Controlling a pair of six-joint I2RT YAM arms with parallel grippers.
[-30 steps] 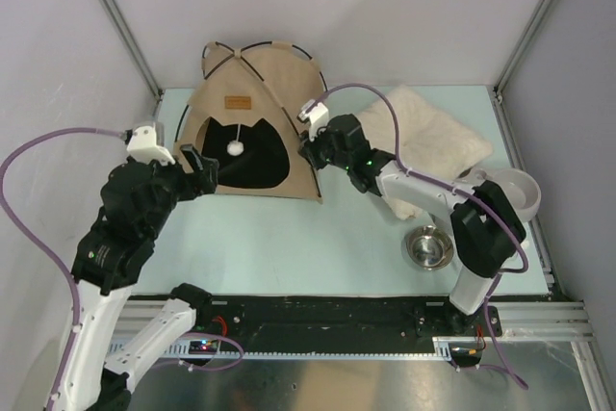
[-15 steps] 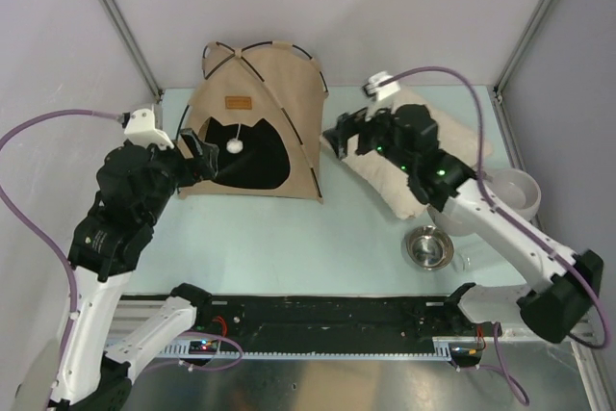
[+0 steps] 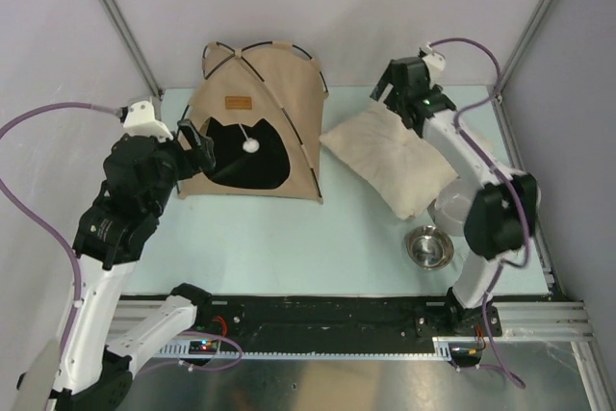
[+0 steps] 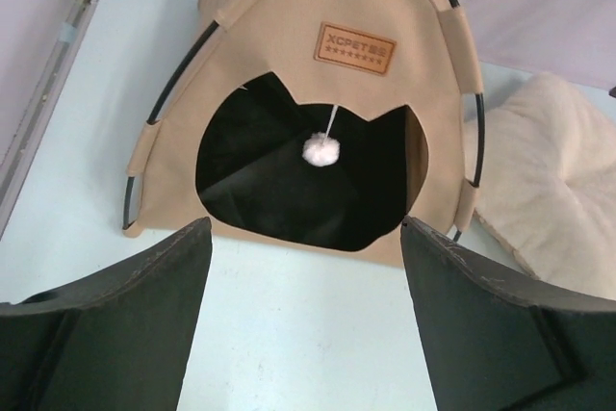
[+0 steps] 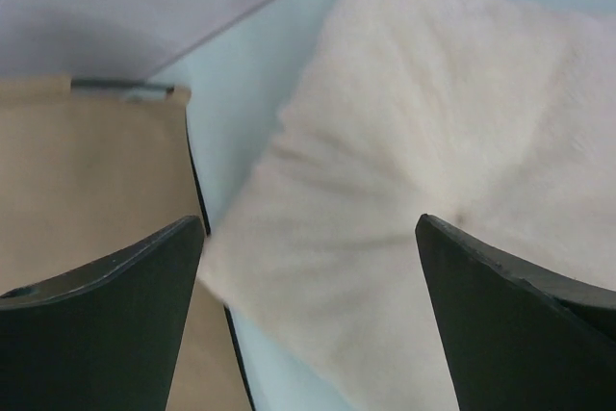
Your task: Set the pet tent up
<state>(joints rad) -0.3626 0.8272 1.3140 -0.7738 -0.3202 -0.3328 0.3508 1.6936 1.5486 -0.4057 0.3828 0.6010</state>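
Observation:
The pet tent [image 3: 279, 108] stands upright at the back left of the table, a tan canvas cone with thin black poles, a brown label [image 3: 237, 102] and a white pom-pom [image 3: 251, 144] hanging in its dark doorway. My left gripper [image 3: 193, 142] is open at the tent's front left corner, with nothing between its fingers. In the left wrist view the tent [image 4: 269, 55] and its pom-pom [image 4: 320, 149] fill the scene beyond the open left gripper [image 4: 306, 230]. My right gripper [image 3: 384, 93] hovers open at the back, apart from the tent. Its camera shows the right gripper [image 5: 310, 230] empty, with tent fabric [image 5: 87, 170] to the left.
A fluffy cream pillow [image 3: 390, 156] lies right of the tent, and the same pillow [image 5: 433, 161] lies directly under the right gripper. A metal bowl [image 3: 427, 245] sits near the right front, and a white bowl [image 3: 450, 211] is partly hidden behind the right arm. Grey walls enclose the table.
My right gripper opened, came away from the tent's right side and swung to the back right above the pillow. The pom-pom swung right. The left gripper edged toward the tent.

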